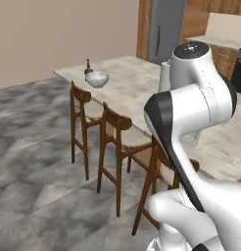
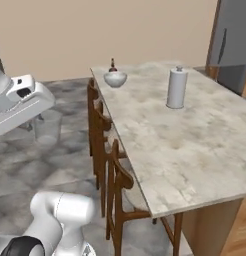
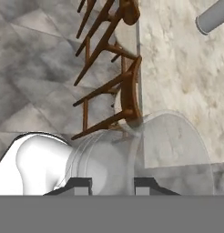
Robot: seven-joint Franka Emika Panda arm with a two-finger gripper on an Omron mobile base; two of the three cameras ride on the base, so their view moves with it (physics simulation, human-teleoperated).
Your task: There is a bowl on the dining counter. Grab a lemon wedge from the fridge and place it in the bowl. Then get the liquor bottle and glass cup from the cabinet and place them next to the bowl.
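- Far left, out over the grey stone floor, the gripper hangs clear of the counter's long edge with a clear glass cup in its grasp; the cup is upright in the right base view, hanging below the white hand.
- In the hand view, the two dark finger tips sit narrowly apart, closed in on the cup's wall, and the cup's wide mouth opens away from the hand, above a chair and the counter's edge.
- Next, along the near side of the counter, a row of brown wooden chairs with pale seats is tucked close against it.
- At the far corner of the dining counter sits the pale bowl, close to the edge on the chair side. I cannot tell from here what, if anything, lies inside it.
- Just behind the bowl stands the small dark liquor bottle, upright and right beside it; whether the two touch I cannot tell.
- Further right, about mid-counter and well apart from the bowl, a grey paper-towel roll stands upright.
- The marbled top between the roll and the near end is bare stone.
- At the far right, past the counter, rises a tall grey fridge with a dark vertical handle, framed by wood panelling.
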